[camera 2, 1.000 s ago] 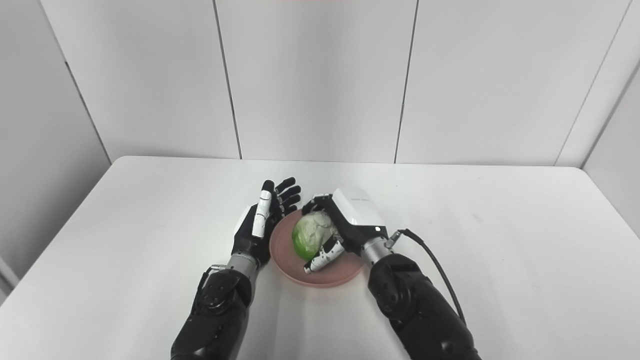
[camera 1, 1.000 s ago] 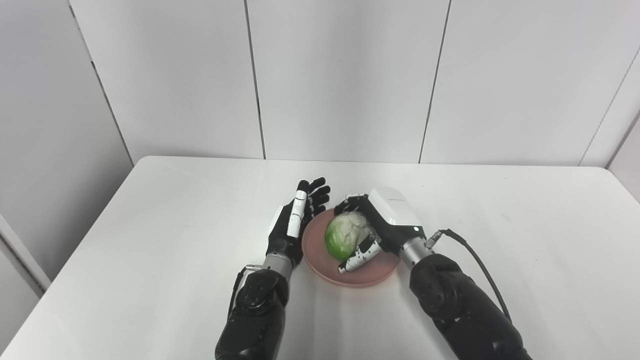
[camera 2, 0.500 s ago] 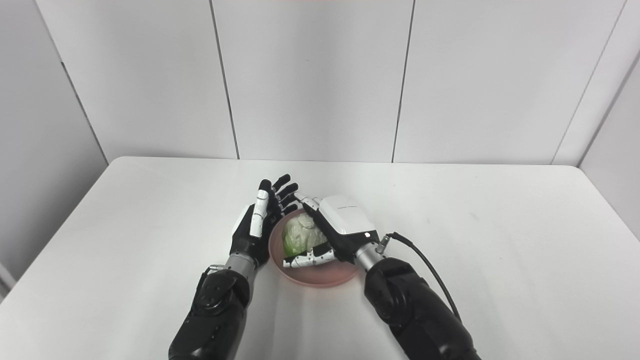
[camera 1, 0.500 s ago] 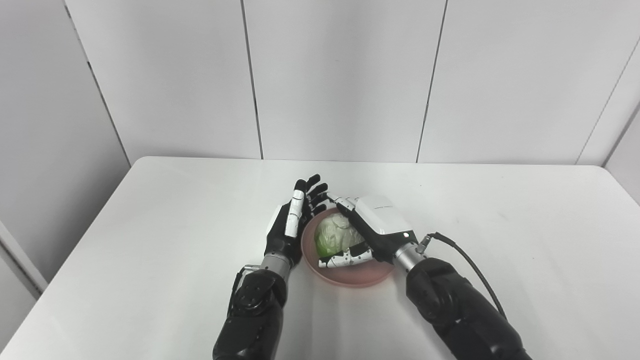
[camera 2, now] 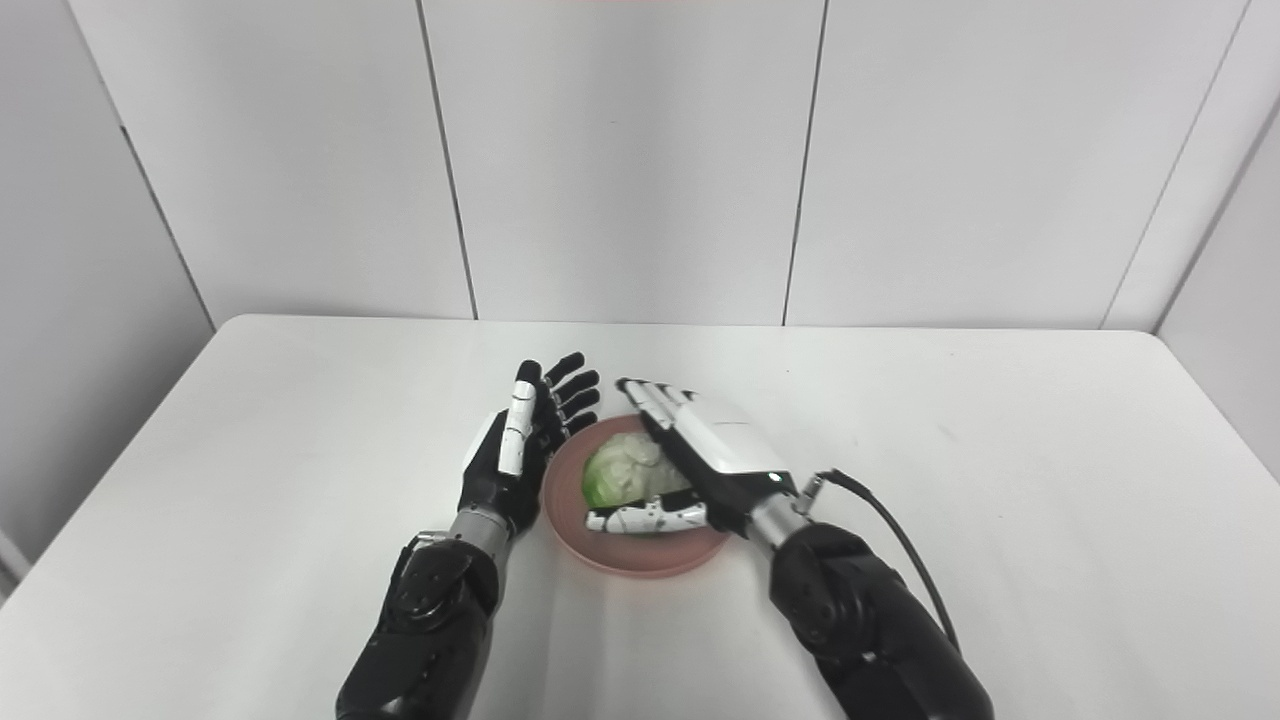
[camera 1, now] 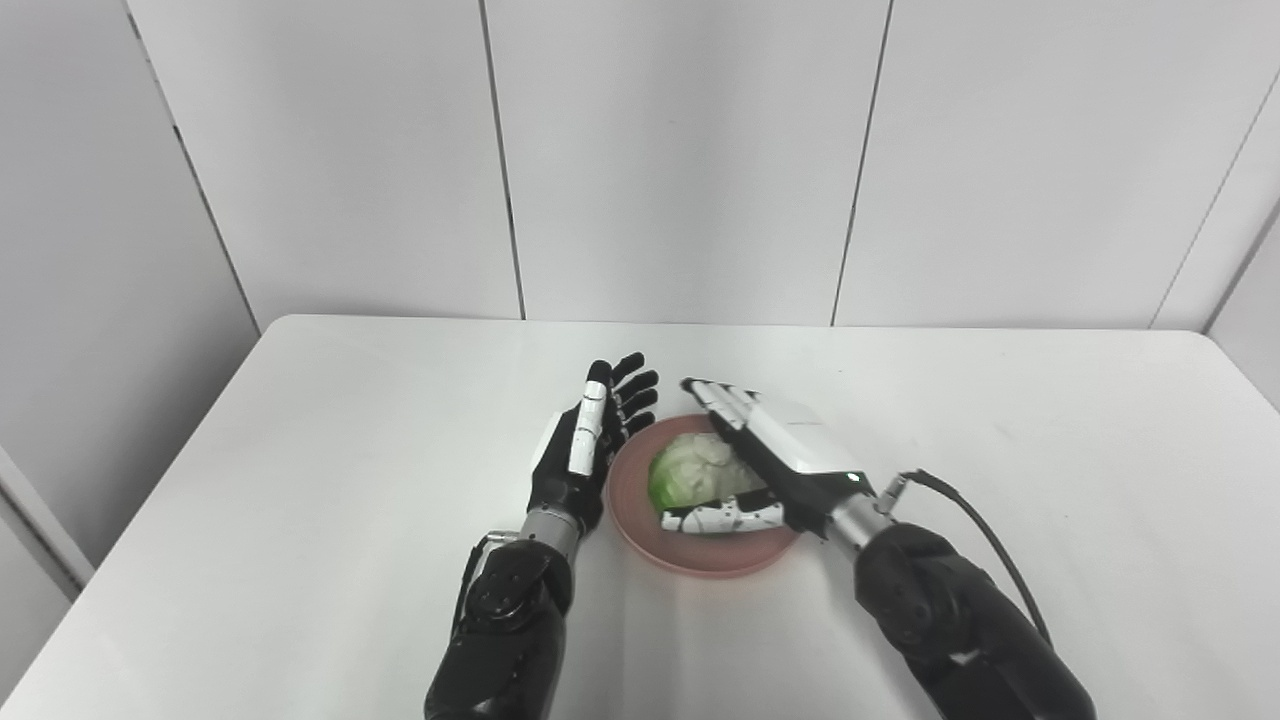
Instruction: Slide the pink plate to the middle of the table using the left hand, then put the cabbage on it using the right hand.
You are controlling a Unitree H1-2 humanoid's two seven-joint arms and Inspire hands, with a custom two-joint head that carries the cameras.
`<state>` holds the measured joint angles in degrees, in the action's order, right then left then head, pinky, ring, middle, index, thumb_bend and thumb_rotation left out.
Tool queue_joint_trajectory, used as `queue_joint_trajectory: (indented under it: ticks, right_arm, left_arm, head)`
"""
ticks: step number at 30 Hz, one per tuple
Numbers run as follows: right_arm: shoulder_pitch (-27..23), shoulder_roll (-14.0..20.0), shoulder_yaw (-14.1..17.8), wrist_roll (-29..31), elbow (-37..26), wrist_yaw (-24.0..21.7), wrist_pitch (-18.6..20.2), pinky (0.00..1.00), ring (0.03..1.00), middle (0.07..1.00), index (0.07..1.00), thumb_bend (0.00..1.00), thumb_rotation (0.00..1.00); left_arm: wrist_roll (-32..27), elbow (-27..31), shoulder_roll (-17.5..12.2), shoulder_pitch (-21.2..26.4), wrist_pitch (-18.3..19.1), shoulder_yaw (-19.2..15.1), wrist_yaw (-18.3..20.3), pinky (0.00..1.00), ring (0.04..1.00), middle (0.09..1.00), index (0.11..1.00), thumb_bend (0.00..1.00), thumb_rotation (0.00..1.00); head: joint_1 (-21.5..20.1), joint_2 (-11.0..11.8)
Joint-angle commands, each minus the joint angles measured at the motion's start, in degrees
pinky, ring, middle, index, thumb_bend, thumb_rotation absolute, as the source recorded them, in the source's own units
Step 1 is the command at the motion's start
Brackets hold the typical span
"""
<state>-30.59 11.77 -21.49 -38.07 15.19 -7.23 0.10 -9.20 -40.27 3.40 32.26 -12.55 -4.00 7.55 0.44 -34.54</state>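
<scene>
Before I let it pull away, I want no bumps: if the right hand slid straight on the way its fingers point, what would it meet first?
Probably nothing: the right hand points up-left past the cabbage toward bare table. The left hand's fingertips lie close beside that line, and depth is unclear.

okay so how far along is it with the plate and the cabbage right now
Nearly finished. The pink plate sits near the middle of the table, so the slide looks done. The cabbage lies on the plate. The right hand has its fingers spread open beside and over the cabbage, apparently letting go. The left hand stands open at the plate's left edge. What seems left is drawing both hands clear.
</scene>
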Motion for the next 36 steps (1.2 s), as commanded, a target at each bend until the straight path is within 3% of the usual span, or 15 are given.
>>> queue_joint_trajectory:
  ticks: [1, 5, 9, 12, 14, 17, 23, 36]
  right_arm:
    - [-0.2, -0.8, 3.7, 4.2, -0.7, 4.0, -3.1, 0.99, 1.000, 1.000, 1.000, 0.89, 0.82]
    - [2.2, -4.4, 11.1, 15.2, 0.9, 6.6, -5.6, 0.91, 1.000, 1.000, 1.000, 0.87, 0.84]
    - [2.7, -6.7, 15.6, 22.3, 3.8, 8.1, -9.2, 0.98, 1.000, 1.000, 1.000, 0.79, 0.92]
    - [2.9, -9.8, 20.5, 33.8, 5.2, 5.6, -9.6, 1.00, 1.000, 1.000, 1.000, 0.78, 0.92]
    - [2.6, -10.8, 22.2, 38.5, 6.5, 3.9, -10.9, 1.00, 1.000, 1.000, 1.000, 0.81, 0.88]
    - [2.2, -11.0, 22.9, 41.3, 8.1, 2.3, -12.3, 1.00, 1.000, 1.000, 1.000, 0.84, 0.92]
    - [3.1, -11.3, 23.6, 45.7, 7.5, 0.2, -10.2, 1.00, 1.000, 1.000, 1.000, 0.82, 0.96]
    - [3.0, -11.3, 22.7, 45.2, 9.4, 0.0, -9.8, 1.00, 1.000, 1.000, 1.000, 0.79, 0.98]
  left_arm:
    - [0.8, -0.7, 0.0, -2.2, -0.8, 0.2, -0.7, 0.89, 0.879, 0.853, 0.828, 0.83, 1.00]
    - [2.4, 0.4, -0.3, -2.8, -1.6, 1.0, -1.8, 0.98, 0.919, 0.892, 0.870, 0.83, 1.00]
    - [2.6, 1.9, -0.1, -3.4, -1.4, 0.9, -2.3, 1.00, 0.971, 0.931, 0.919, 0.83, 1.00]
    - [2.8, 3.2, 0.1, -4.0, -1.8, 1.0, -2.9, 1.00, 0.995, 0.975, 0.960, 0.82, 1.00]
    - [2.7, 3.8, 0.2, -4.3, -1.8, 1.1, -3.0, 1.00, 0.999, 0.995, 0.979, 0.81, 1.00]
    - [2.5, 4.5, 0.2, -4.6, -1.1, 1.2, -2.9, 1.00, 1.000, 1.000, 0.998, 0.80, 1.00]
    - [4.7, 3.8, -0.1, -4.8, -2.1, 2.3, -4.6, 1.00, 1.000, 1.000, 1.000, 0.82, 1.00]
    - [4.0, 4.4, -0.6, -5.4, -1.2, 2.6, -4.3, 1.00, 1.000, 1.000, 1.000, 0.82, 1.00]
  head:
    - [0.0, 0.0]
    - [-0.1, 0.0]
    - [-0.3, 0.0]
    - [-0.4, -0.2]
    - [-0.5, -0.2]
    - [-0.6, -0.3]
    - [-0.5, -0.4]
    - [-0.7, -0.6]
